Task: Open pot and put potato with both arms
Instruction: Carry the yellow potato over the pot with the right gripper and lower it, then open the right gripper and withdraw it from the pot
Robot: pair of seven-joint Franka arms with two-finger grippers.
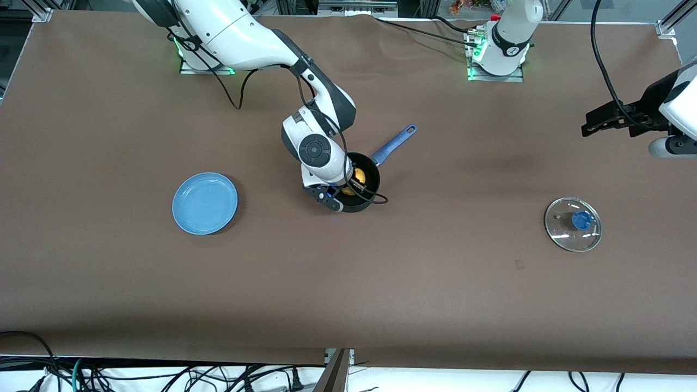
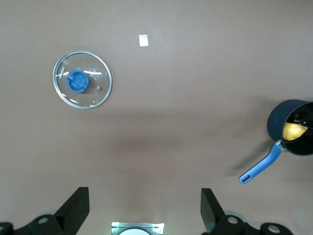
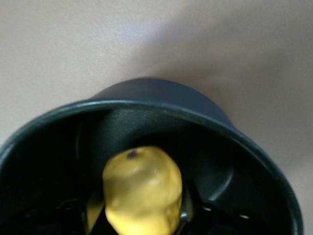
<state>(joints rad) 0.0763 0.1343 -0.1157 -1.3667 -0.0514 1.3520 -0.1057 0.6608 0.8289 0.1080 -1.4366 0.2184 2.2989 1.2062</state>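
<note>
The black pot (image 1: 373, 175) with its blue handle (image 1: 393, 144) stands open mid-table. My right gripper (image 1: 351, 188) reaches down into it, opening around the yellow potato (image 1: 360, 176). The right wrist view shows the potato (image 3: 142, 188) between the fingers, inside the pot's rim (image 3: 161, 105). The glass lid (image 1: 573, 224) with its blue knob lies flat on the table toward the left arm's end. My left gripper (image 1: 587, 124) hangs open and empty over bare table near that end. The left wrist view shows the lid (image 2: 95, 90), the pot (image 2: 279, 122), the potato (image 2: 292, 130) and my open left gripper (image 2: 145, 205).
A flat light-blue plate (image 1: 205, 203) lies empty toward the right arm's end, beside the pot. A small white tag (image 2: 143, 40) lies on the brown table near the lid. Cables run along the table's edge nearest the front camera.
</note>
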